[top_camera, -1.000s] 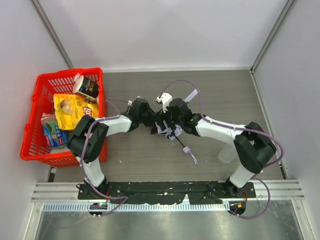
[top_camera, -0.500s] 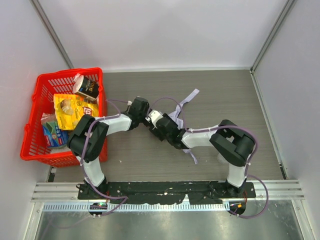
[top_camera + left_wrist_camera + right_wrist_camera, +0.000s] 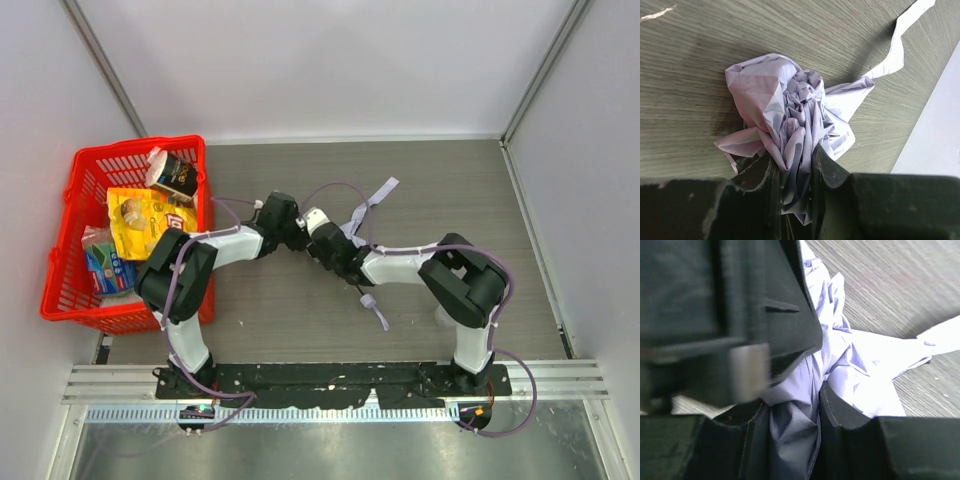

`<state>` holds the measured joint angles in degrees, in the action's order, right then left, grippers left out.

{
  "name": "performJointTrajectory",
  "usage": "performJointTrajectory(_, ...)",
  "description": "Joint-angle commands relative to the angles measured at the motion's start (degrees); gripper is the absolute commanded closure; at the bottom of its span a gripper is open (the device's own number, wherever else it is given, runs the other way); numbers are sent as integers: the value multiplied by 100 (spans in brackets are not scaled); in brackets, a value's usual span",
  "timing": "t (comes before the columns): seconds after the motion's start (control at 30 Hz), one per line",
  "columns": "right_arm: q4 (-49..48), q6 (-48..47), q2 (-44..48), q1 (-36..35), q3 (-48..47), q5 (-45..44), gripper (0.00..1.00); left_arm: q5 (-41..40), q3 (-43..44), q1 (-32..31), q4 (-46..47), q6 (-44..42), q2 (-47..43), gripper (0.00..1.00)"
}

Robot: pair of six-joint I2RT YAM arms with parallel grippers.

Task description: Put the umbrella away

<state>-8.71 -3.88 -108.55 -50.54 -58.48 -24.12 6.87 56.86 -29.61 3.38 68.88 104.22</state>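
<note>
The umbrella [image 3: 350, 229] lies on the table [image 3: 450, 190] outside the red basket [image 3: 120, 150], off the basket's right-hand wall and well apart from it, with both arms meeting over its crumpled lavender canopy. Its long axis runs slantwise. The bunched canopy is the end nearer the basket, and the thin black shaft [image 3: 355, 285] leads away from the basket to the small grey handle [image 3: 368, 299] and wrist strap [image 3: 382, 318] at the far end. The left gripper [image 3: 792, 172] comes in from the basket side, and its two fingers are closed onto a gathered fold of canopy, the cloth squeezed into the narrow gap between them. The right gripper [image 3: 794, 422] reaches from the side away from the basket and likewise pinches a twist of the same fabric, close against the left gripper's dark body. So both hold cloth at the canopy end, and neither holds the shaft or handle. The left arm is the nearer one to the basket. If the umbrella is meant to go into the basket, the move likely turns on that. The canopy would have to travel toward the basket with the handle end trailing behind, free and unsupported, and it could swing or snag on the basket's rim.
</note>
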Motion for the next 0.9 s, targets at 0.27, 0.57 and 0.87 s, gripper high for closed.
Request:
performJointTrajectory(0.27,-921,2180,-386,1810,1093,5247,99,130,-26,51,-680,-1017,-78,19)
performJointTrajectory(0.57,-1573,2682,-860,2462,883,6929,99,51,-263,51,-654,-622,212,9)
performJointTrajectory(0.87,-2275,3323,-1317,2549,566,7913,99,-300,-122,-54,-602,-341,661,20)
